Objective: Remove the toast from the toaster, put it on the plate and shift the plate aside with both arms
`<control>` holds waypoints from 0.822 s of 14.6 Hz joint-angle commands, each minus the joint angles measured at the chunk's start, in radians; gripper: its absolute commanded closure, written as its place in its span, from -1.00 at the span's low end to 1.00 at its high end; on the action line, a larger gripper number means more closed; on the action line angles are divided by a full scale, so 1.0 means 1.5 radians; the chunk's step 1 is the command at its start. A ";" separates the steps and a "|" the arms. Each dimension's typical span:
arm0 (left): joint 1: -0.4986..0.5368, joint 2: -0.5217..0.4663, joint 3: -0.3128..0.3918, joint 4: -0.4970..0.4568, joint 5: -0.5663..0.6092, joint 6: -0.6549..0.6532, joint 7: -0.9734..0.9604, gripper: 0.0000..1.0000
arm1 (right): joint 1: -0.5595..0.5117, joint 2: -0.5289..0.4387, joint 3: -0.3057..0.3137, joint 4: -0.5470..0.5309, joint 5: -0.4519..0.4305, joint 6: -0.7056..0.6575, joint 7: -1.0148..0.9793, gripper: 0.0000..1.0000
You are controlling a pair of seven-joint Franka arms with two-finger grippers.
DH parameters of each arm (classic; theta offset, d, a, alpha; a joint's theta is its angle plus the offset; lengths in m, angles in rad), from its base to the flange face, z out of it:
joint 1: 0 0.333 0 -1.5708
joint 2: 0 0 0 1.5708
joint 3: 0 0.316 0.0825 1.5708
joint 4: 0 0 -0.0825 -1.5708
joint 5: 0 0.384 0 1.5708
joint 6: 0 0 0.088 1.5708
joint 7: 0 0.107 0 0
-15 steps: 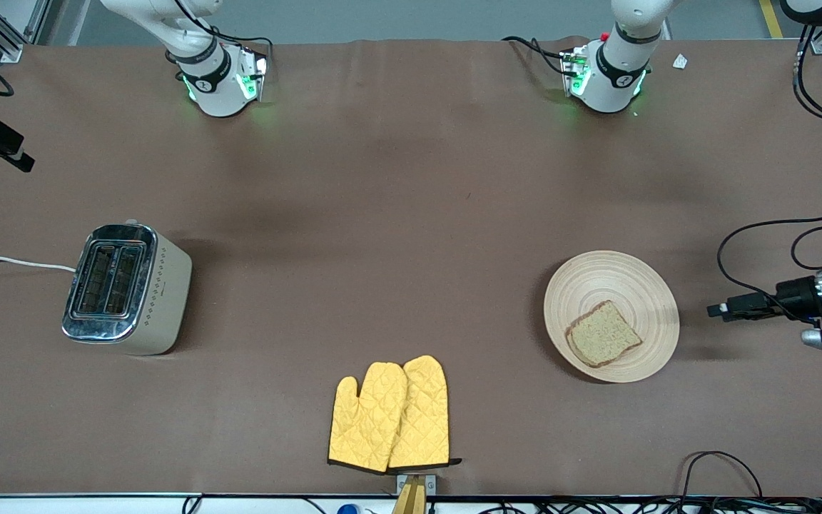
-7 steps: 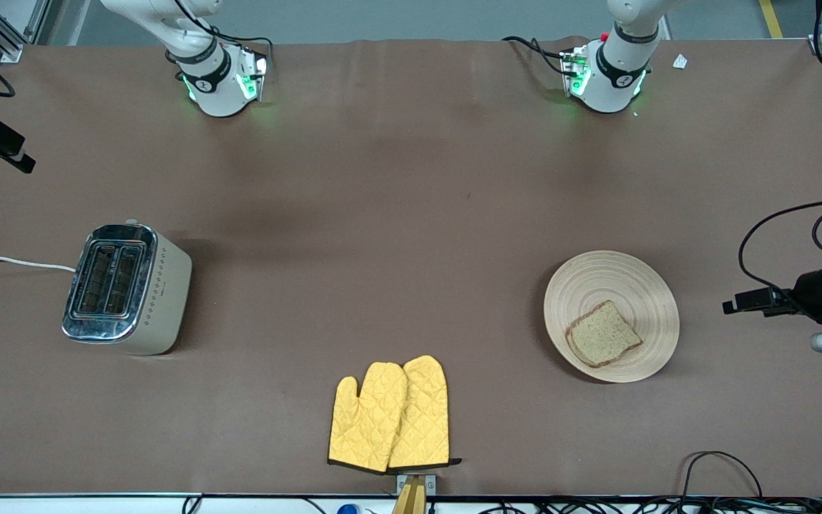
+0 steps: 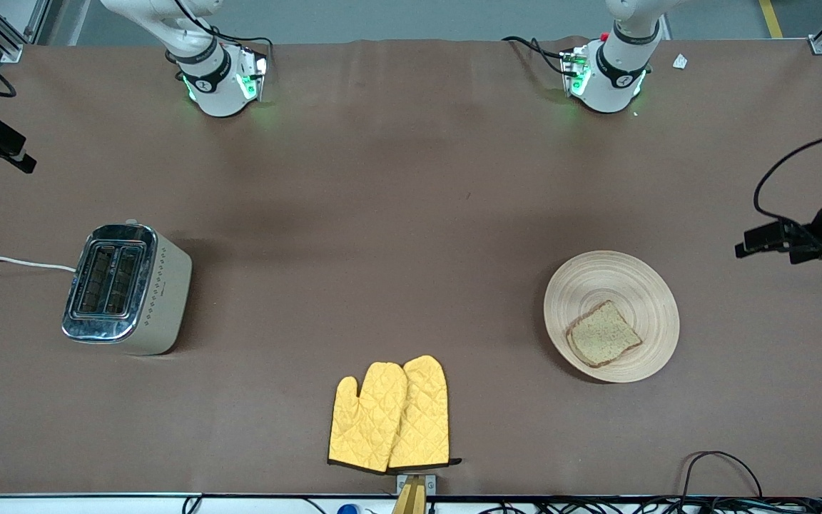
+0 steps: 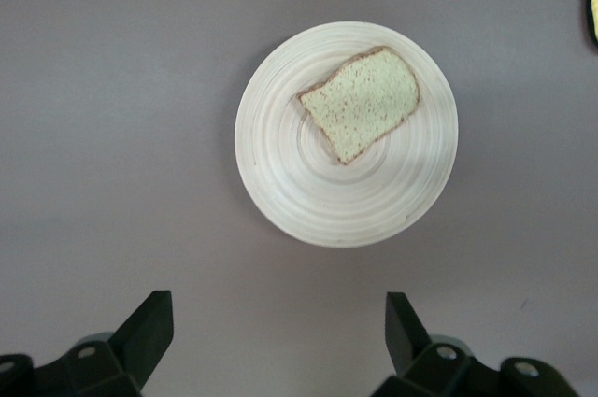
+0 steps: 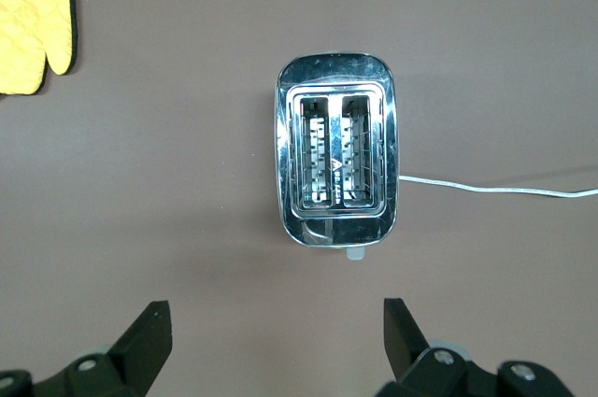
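Observation:
The toast (image 3: 602, 334) lies flat on the round pale wooden plate (image 3: 596, 278), toward the left arm's end of the table. In the left wrist view the toast (image 4: 360, 103) lies off-centre on the plate (image 4: 280, 182). My left gripper (image 4: 277, 313) is open and empty, high over bare table beside the plate; it shows at the edge of the front view (image 3: 757, 241). My right gripper (image 5: 277, 322) is open and empty, high over the table beside the toaster (image 5: 336, 163), and waits.
The chrome two-slot toaster (image 3: 125, 285), slots empty, stands toward the right arm's end with its white cord (image 3: 11, 261) running off the table. Two yellow oven mitts (image 3: 389, 414) lie near the table's front edge. The arm bases (image 3: 218, 86) stand along the back edge.
My left gripper has drawn away from the plate, toward the table's end and the bases' side, still open. The toast, plate, toaster and right arm have not moved.

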 commanded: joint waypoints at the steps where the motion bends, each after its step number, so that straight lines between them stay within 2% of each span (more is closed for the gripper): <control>1: -0.115 -0.073 0.102 -0.022 0.021 -0.029 -0.001 -1.00 | -0.007 -0.005 0.009 -0.004 -0.010 0.000 0.004 -1.00; 2: -0.150 -0.095 0.130 -0.025 0.020 -0.034 -0.002 -1.00 | -0.007 -0.005 0.009 -0.004 -0.010 -0.001 0.001 -1.00; 4: -0.172 -0.138 0.137 -0.045 0.018 -0.078 -0.015 -1.00 | -0.007 -0.005 0.009 -0.004 -0.016 -0.002 -0.002 -1.00; 6: -0.183 -0.178 0.138 -0.075 0.018 -0.095 -0.065 -1.00 | -0.004 -0.006 0.012 -0.005 -0.048 -0.002 -0.001 -1.00; 9: -0.216 -0.216 0.138 -0.115 0.018 -0.097 -0.081 -1.00 | -0.007 -0.006 0.011 -0.005 -0.043 -0.007 0.000 -1.00; 12: -0.244 -0.222 0.156 -0.117 0.017 -0.097 -0.081 -1.00 | -0.006 -0.006 0.012 -0.005 -0.041 -0.005 0.002 -1.00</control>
